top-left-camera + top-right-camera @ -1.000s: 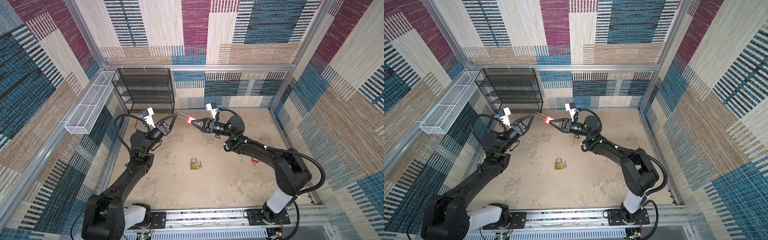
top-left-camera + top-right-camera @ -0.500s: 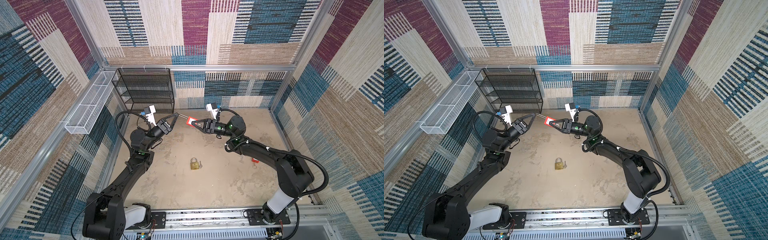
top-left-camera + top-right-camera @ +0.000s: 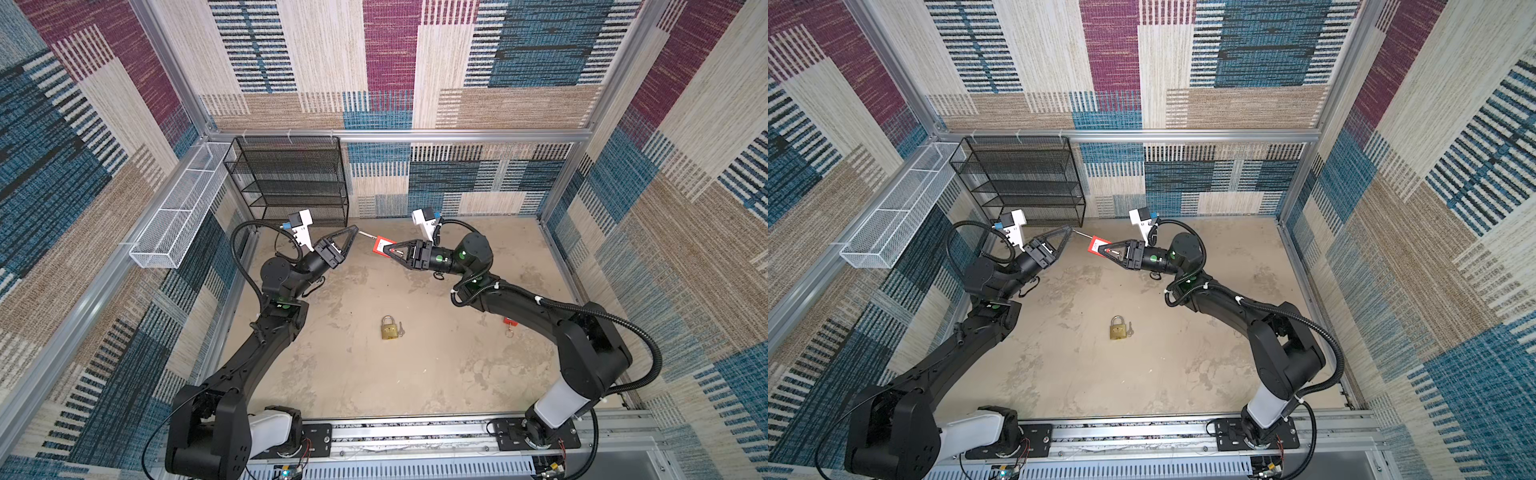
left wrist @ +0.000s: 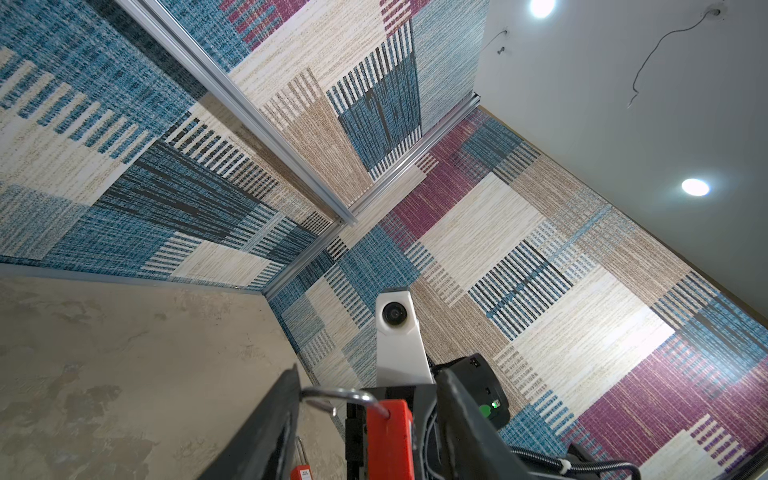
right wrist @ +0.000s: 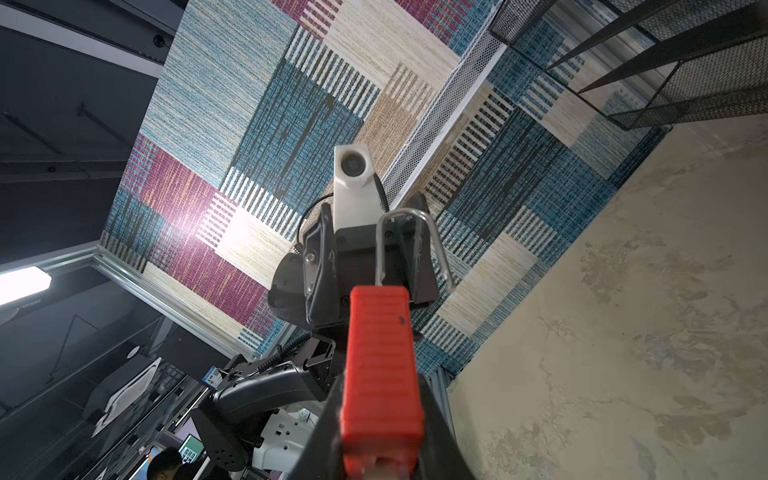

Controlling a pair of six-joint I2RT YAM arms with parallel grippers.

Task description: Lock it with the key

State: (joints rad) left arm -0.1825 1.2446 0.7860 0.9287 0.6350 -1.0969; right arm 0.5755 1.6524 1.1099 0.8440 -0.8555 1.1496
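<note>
The left claw [image 3: 352,232] is close up to the red padlock [image 3: 380,244].

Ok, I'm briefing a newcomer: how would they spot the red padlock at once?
Start at the black mesh shelf at the back. Just right of it in a top view, the right gripper holds the red padlock off the table, its shackle toward the left gripper. Unlike the brass padlock lying mid-table, its body is red.

The red padlock [image 5: 380,365] has a ribbed, matt plastic body and a smooth, shiny metal shackle [image 5: 409,213]. The brass padlock [image 3: 388,331] shines dully on the tabletop [image 3: 332,386], which looks matt, mottled and concrete-like. Walls [image 3: 390,62] are rough woven cloth between pale brushed-metal rails [image 3: 415,135]; the far-left shelf [image 3: 291,178] is matt black metal mesh
</note>
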